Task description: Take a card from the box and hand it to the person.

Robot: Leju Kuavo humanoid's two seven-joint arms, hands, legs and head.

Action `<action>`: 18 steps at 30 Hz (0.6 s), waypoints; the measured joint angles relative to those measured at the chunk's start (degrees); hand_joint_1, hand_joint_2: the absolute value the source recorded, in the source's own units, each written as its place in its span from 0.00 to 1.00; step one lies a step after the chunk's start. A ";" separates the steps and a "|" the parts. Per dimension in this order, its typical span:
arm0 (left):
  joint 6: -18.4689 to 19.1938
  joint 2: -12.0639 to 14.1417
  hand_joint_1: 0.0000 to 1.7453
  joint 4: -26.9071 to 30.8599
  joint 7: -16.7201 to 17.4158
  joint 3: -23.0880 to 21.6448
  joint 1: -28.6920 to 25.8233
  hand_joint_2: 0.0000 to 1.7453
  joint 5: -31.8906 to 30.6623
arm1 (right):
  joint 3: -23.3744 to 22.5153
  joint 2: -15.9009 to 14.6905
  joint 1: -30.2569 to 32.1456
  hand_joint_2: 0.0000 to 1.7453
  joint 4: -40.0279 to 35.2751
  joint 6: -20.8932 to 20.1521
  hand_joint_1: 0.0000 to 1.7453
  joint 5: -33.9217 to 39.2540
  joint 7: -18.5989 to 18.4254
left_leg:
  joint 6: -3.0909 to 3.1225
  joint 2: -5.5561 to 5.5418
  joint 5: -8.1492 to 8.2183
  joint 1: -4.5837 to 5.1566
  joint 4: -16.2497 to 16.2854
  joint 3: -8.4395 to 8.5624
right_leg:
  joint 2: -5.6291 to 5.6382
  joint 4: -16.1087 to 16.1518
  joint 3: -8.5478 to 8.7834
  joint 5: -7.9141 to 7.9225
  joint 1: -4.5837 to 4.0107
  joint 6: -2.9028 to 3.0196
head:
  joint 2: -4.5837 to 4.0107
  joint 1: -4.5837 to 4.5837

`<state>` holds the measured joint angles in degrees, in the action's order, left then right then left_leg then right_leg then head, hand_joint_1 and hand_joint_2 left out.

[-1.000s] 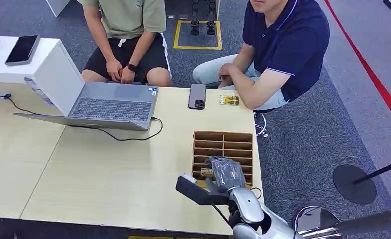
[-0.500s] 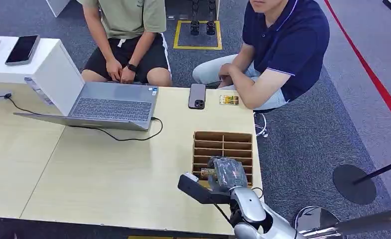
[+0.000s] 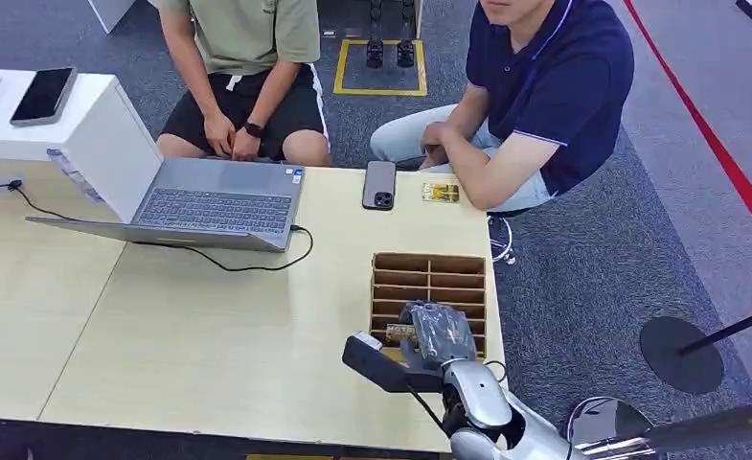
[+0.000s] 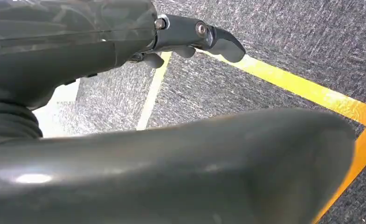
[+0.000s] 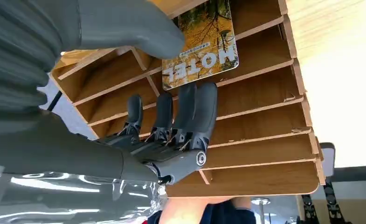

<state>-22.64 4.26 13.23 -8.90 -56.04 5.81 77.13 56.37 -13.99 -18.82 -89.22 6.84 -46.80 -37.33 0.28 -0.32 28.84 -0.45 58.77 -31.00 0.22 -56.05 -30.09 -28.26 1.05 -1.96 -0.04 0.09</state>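
Where the right hand (image 5: 171,121) pinches, card (image 5: 202,44) reads "HOTEL".

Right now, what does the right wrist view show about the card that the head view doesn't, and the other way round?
Right wrist view alone: the card reads HOTEL, stands in a slot of the box, thumb over it, fingers just below it.
Head view alone: both people, a phone and a second card on the table.
Both: right hand at the box.
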 joint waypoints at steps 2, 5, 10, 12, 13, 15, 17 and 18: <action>0.00 0.00 0.00 0.02 0.00 0.00 0.00 0.00 0.00 | 0.00 0.00 0.00 1.00 0.00 0.00 0.59 0.00 0.00 | 0.00 0.00 0.00 0.00 0.00 0.00 | 0.00 0.00 0.00 0.00 0.00 0.00 | 0.00 0.00; 0.02 0.00 0.00 0.02 0.00 0.00 0.00 0.00 0.00 | 0.00 0.00 0.00 1.00 0.00 -0.07 0.63 0.00 0.00 | 0.00 0.00 0.00 0.00 0.00 0.00 | 0.00 0.00 0.00 0.00 0.00 0.00 | 0.00 0.00; 0.00 0.00 0.00 0.00 0.00 0.00 0.00 0.00 0.02 | 0.02 0.00 0.00 1.00 0.00 -0.52 0.61 0.02 -0.02 | 0.00 0.00 0.00 0.00 0.00 0.00 | 0.00 0.00 0.00 0.00 0.00 0.00 | 0.00 0.00; 0.00 0.00 0.00 0.02 0.00 0.00 0.00 0.00 0.02 | 0.02 -0.02 0.00 1.00 0.00 -0.59 0.58 0.02 -0.02 | 0.00 0.00 0.00 0.00 0.00 0.00 | 0.00 0.00 0.00 0.00 0.00 0.00 | 0.00 0.00; 0.00 0.00 0.00 0.00 0.00 0.00 0.00 0.00 0.02 | 0.02 -0.02 0.00 1.00 0.00 -0.61 0.59 0.04 -0.02 | 0.00 0.00 0.00 0.00 0.00 0.00 | 0.00 0.00 0.00 0.00 0.00 0.00 | 0.00 0.00; 0.00 0.00 0.00 0.02 0.00 0.00 0.00 0.00 0.02 | 0.02 -0.04 0.00 1.00 0.00 -0.63 0.59 0.04 -0.02 | 0.00 0.00 0.00 0.00 0.00 0.00 | 0.00 0.00 0.00 0.00 0.00 0.00 | 0.00 0.00; 0.00 0.00 0.00 0.02 0.00 0.00 0.00 0.00 0.02 | 0.02 -0.07 0.00 1.00 0.00 -0.63 0.59 0.04 -0.02 | 0.00 0.00 0.00 0.00 0.00 0.00 | 0.00 0.00 0.00 0.00 0.00 0.00 | 0.00 0.00; 0.00 0.00 0.00 0.00 0.00 0.00 0.00 0.00 0.02 | 0.02 -0.07 0.00 1.00 0.00 -0.63 0.60 0.04 -0.02 | 0.00 0.00 0.00 0.00 0.00 0.00 | 0.00 0.00 0.00 0.00 0.00 0.00 | 0.00 0.00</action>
<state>-22.64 4.26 13.22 -8.90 -56.04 5.81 77.16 56.39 -14.05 -18.82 -89.22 6.21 -46.75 -37.35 0.28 -0.32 28.84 -0.45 58.77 -31.00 0.22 -56.05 -30.09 -28.26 1.05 -1.96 -0.04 0.09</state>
